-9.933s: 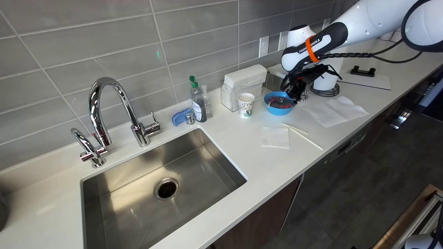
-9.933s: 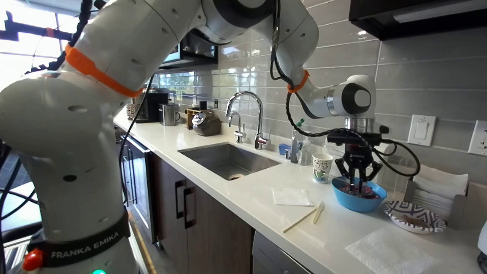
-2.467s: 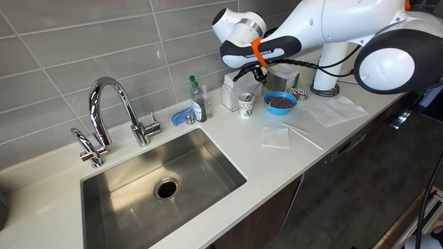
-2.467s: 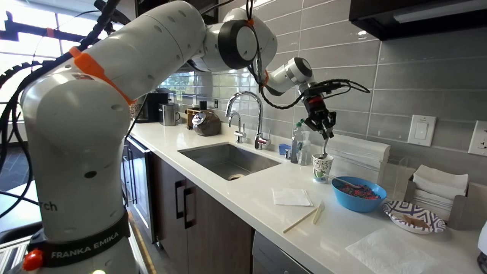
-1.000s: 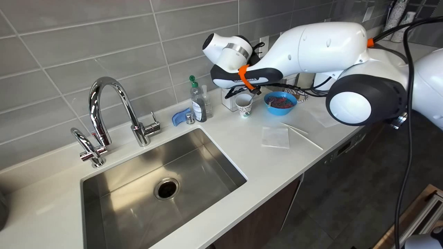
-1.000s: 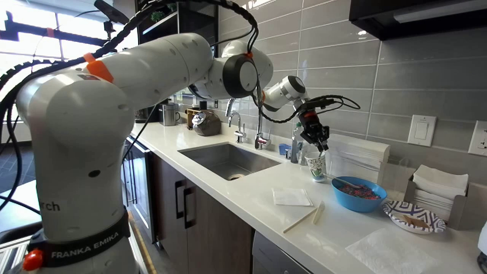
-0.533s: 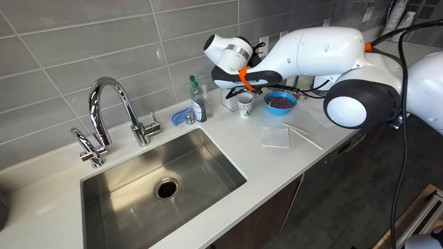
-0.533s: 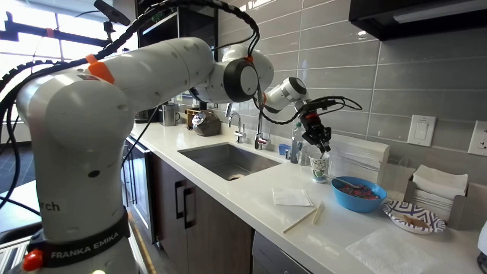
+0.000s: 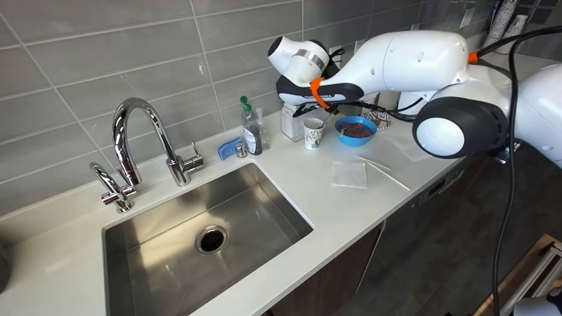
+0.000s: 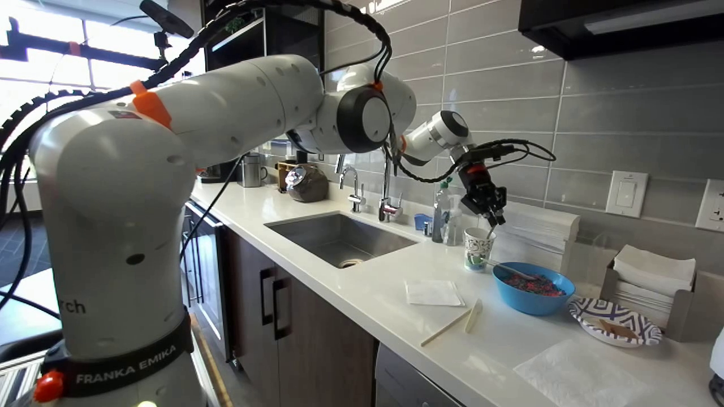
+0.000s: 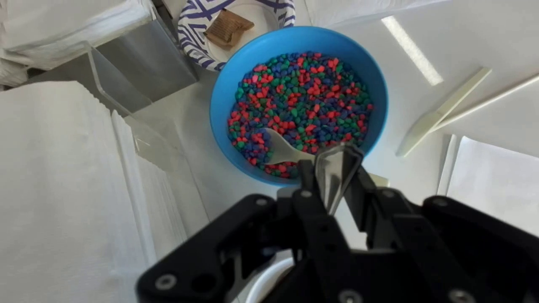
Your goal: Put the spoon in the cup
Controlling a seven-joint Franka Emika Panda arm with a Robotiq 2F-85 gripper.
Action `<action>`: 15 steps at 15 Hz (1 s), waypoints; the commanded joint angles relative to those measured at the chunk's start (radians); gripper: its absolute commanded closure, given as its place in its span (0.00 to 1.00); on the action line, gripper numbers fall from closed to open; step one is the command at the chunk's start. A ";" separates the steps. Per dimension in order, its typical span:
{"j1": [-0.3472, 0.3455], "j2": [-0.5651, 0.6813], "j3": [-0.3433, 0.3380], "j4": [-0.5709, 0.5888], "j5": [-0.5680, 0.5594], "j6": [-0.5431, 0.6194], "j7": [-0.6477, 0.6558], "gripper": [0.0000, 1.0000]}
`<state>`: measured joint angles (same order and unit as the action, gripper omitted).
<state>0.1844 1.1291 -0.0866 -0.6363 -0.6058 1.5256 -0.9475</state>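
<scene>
Thin spoon (image 10: 490, 232) aslant, from gripper (image 10: 496, 221) down into the patterned cup (image 10: 478, 249) — blue bowl (image 10: 525, 299) just beside.

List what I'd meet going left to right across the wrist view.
Stack of paper towels, patterned plate, blue bowl, pale knife, flat white sheet cut off by the picture's right edge.

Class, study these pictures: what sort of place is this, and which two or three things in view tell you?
Most likely a kitchen: a steel sink is set into the countertop, a tall chrome faucet stands beside it, and what looks like a dish-soap bottle stands nearby.
</scene>
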 commanded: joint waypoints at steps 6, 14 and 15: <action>0.001 0.051 0.013 0.074 0.012 -0.032 -0.069 0.94; 0.005 0.059 0.016 0.079 0.011 -0.036 -0.113 0.94; 0.005 0.059 0.016 0.079 0.011 -0.038 -0.118 0.94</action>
<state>0.1903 1.1499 -0.0738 -0.6223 -0.6053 1.5256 -1.0265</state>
